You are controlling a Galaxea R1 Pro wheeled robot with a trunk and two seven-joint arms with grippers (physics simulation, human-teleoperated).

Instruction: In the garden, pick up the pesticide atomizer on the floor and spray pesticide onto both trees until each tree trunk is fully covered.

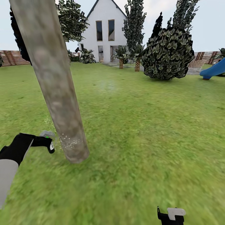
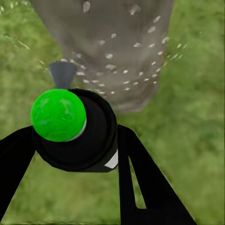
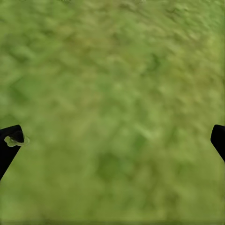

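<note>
My left gripper (image 2: 75,140) is closed around one pesticide atomizer (image 2: 77,136), a black bottle with a green round cap (image 2: 58,115) and a grey nozzle (image 2: 62,74). In the head view this gripper (image 1: 47,142) is at the lower left of the frame, just beside the foot of one tree trunk (image 1: 53,81). The nozzle points at the trunk, and many small white droplets (image 2: 117,61) sit on the bark low down.

My right gripper (image 1: 171,215) is at the bottom edge, right of centre. In its wrist view I see two black fingertips (image 3: 9,145) far apart, so it is wide and holds nothing, with only the lawn (image 3: 112,93) under it.

I count one thick trunk, leaning across the upper left. Farther back are one white house (image 1: 104,31), one round dark bush (image 1: 168,53), a brown fence (image 1: 14,57) and a blue slide (image 1: 214,69) at the right edge.
</note>
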